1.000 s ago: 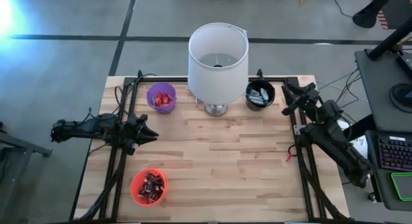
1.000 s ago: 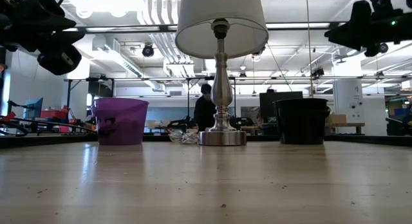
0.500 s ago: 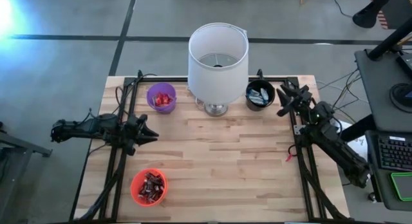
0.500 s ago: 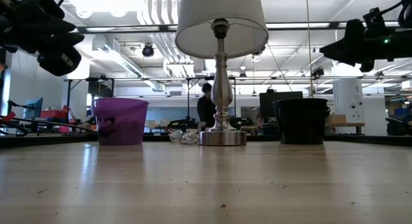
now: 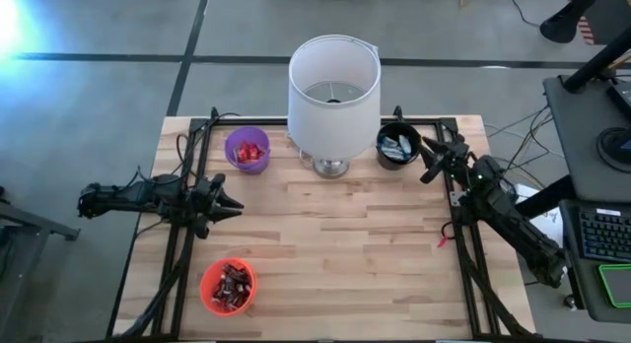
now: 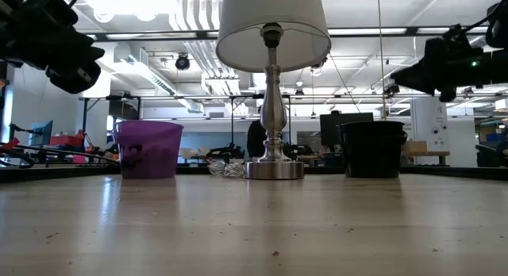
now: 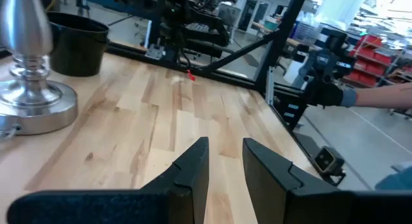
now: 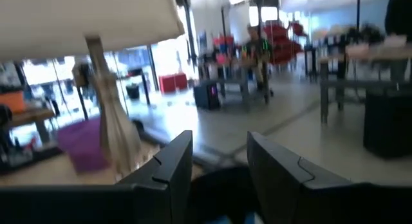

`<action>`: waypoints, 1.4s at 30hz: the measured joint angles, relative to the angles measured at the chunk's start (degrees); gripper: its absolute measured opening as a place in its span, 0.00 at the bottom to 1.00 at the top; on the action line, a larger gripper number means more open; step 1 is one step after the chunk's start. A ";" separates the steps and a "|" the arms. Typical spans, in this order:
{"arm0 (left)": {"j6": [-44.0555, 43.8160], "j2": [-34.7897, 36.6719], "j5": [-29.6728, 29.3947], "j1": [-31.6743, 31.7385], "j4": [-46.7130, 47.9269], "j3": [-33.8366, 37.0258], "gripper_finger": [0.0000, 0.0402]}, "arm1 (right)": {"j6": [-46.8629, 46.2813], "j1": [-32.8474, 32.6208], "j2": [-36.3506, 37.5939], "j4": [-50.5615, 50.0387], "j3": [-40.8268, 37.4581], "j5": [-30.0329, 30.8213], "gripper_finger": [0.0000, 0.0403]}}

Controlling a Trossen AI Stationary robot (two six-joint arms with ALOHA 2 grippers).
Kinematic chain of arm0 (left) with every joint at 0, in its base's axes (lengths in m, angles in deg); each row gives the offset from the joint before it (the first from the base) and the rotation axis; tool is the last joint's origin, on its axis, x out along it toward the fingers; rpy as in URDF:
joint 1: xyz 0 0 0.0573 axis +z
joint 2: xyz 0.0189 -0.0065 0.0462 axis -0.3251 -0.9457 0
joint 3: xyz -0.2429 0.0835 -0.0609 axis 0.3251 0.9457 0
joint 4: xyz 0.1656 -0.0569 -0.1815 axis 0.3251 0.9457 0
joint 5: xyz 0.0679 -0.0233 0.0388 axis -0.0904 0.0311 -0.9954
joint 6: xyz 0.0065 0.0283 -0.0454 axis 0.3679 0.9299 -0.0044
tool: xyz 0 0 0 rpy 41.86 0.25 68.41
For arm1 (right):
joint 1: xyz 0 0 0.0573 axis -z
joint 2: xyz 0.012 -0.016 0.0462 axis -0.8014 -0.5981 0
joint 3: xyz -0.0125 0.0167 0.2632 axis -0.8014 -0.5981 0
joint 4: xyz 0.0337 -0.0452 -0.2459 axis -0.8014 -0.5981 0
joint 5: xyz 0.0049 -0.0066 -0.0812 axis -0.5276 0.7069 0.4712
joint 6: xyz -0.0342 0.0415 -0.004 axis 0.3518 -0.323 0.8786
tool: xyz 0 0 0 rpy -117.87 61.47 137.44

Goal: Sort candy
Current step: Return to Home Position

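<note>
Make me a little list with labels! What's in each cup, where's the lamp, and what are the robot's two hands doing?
purple cup: far left of the table, holds red candy
black cup: far right, holds light blue-and-white candy
orange cup: near left, holds mostly dark candy
lamp: far middle, between the purple and black cups
left gripper: at the table's left side, open, empty
right gripper: beside the black cup, open, empty
loose candy on the table: none seen
</note>
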 joint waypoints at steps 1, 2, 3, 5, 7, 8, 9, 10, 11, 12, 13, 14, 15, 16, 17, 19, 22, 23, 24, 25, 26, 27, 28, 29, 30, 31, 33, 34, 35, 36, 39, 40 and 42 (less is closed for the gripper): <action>0.15 0.00 -0.48 0.00 0.00 0.00 0.19 | 0.00 0.00 0.00 -1.64 0.00 0.00 0.34; 0.22 0.00 -1.04 0.00 0.00 0.00 0.19 | 0.00 0.00 0.00 -3.42 0.00 -0.02 0.34; 0.24 0.00 -1.62 0.00 0.04 0.00 0.19 | -0.02 0.00 0.00 -5.17 0.00 -0.04 0.34; 0.26 0.00 -2.91 0.00 0.30 0.00 0.19 | 0.11 -0.09 -0.48 -5.82 0.00 -0.20 0.34; 0.28 0.00 -4.11 0.00 0.37 0.08 0.19 | 1.45 -0.11 -0.72 -5.58 0.00 -2.19 0.34; 0.29 0.00 -4.71 0.01 0.35 0.18 0.19 | 1.92 -0.15 -0.72 -5.58 0.00 -2.53 0.34; 0.28 0.00 -5.23 0.01 0.36 0.36 0.19 | 2.14 -0.13 -0.76 -5.58 0.00 -2.54 0.34; 0.29 0.00 -5.48 0.00 0.44 0.62 0.19 | 2.39 -0.11 -0.77 -5.58 -0.02 -2.51 0.34; 0.29 0.00 -5.69 0.00 0.59 0.98 0.19 | 2.56 -0.11 -0.79 -5.60 -0.02 -2.51 0.34; 0.30 0.00 -5.89 0.00 0.62 1.50 0.19 | 2.80 -0.11 -0.79 -5.60 -0.02 -2.53 0.34; 0.29 0.00 -5.95 0.00 0.65 2.17 0.19 | 2.99 -0.11 -0.80 -5.61 -0.02 -2.52 0.34; 0.24 0.00 -5.96 0.00 0.77 2.98 0.19 | 3.05 -0.11 -0.81 -5.62 -0.02 -2.54 0.34; -0.13 -0.05 -5.96 0.00 0.80 3.50 0.19 | 3.02 -0.11 -0.81 -5.62 -0.02 -2.51 0.34; -0.27 -0.24 -5.95 0.00 0.29 3.54 0.19 | 2.96 -0.11 -0.81 -5.64 -0.02 -2.51 0.34; -0.35 -0.73 -5.93 0.02 0.19 3.50 0.19 | 2.67 -0.11 -0.81 -5.64 -0.02 -2.51 0.34; 0.13 -1.10 -5.91 0.01 0.27 3.12 0.19 | 1.91 -0.11 -0.81 -5.66 -0.02 -2.47 0.34; 1.62 -0.73 -5.36 0.02 -0.54 2.53 0.19 | 0.73 -0.11 -0.81 -5.73 -0.04 -2.10 0.34; 2.47 -0.54 -5.34 0.01 -0.52 2.52 0.19 | 0.60 -0.11 -0.81 -5.74 -0.04 -2.10 0.34; 3.17 -0.36 -5.32 0.00 -0.28 2.60 0.19 | 0.53 -0.11 -0.82 -5.73 -0.04 -2.10 0.34; 3.85 -0.17 -5.34 0.00 -0.36 2.67 0.19 | 0.34 -0.11 -0.83 -5.77 -0.04 -2.10 0.34; 4.55 -0.01 -5.32 0.00 -0.74 2.71 0.19 | -0.09 -0.11 -0.83 -5.75 -0.04 -2.11 0.34; 5.14 0.02 -5.34 0.02 -1.20 2.71 0.19 | -0.18 -0.11 -0.83 -5.75 -0.04 -2.09 0.34; 5.64 0.02 -5.33 0.01 -1.56 2.71 0.19 | -0.20 -0.11 -0.83 -5.77 -0.06 -2.09 0.34; 6.14 0.02 -5.32 0.01 -1.79 2.71 0.19 | -0.20 -0.11 -0.83 -5.77 -0.07 -2.08 0.34; 6.66 0.02 -5.32 0.01 -2.30 2.74 0.19 | -0.20 -0.11 -0.83 -5.77 -0.07 -2.08 0.34; 7.13 0.00 -5.32 0.00 -2.92 2.75 0.19 | -0.39 -0.11 -0.83 -5.79 -0.07 -2.09 0.34; 7.76 0.00 -5.30 0.01 -4.10 2.87 0.19 | -1.61 -0.11 -0.83 -5.80 -0.07 -2.08 0.34; 7.80 0.00 -5.30 0.00 -4.57 3.09 0.19 | -2.15 -0.11 -0.83 -5.80 -0.07 -2.08 0.34; 7.80 0.00 -5.30 0.02 -4.68 3.31 0.19 | -2.79 -0.11 -0.83 -5.80 -0.07 -2.08 0.34; 7.80 0.00 -5.30 0.01 -4.66 3.62 0.19 | -3.30 -0.11 -0.83 -5.80 -0.07 -2.08 0.34; 7.70 -0.05 -5.28 0.01 -5.26 4.88 0.19 | -3.54 -0.11 -0.83 -5.82 -0.07 -2.08 0.34; 7.59 -0.08 -5.25 0.00 -5.67 4.95 0.19 | -3.53 -0.11 -0.83 -5.82 -0.07 -2.08 0.34; 7.85 -0.19 -5.21 0.01 -7.02 5.30 0.19 | -3.54 -0.11 -0.83 -5.84 -0.07 -2.08 0.34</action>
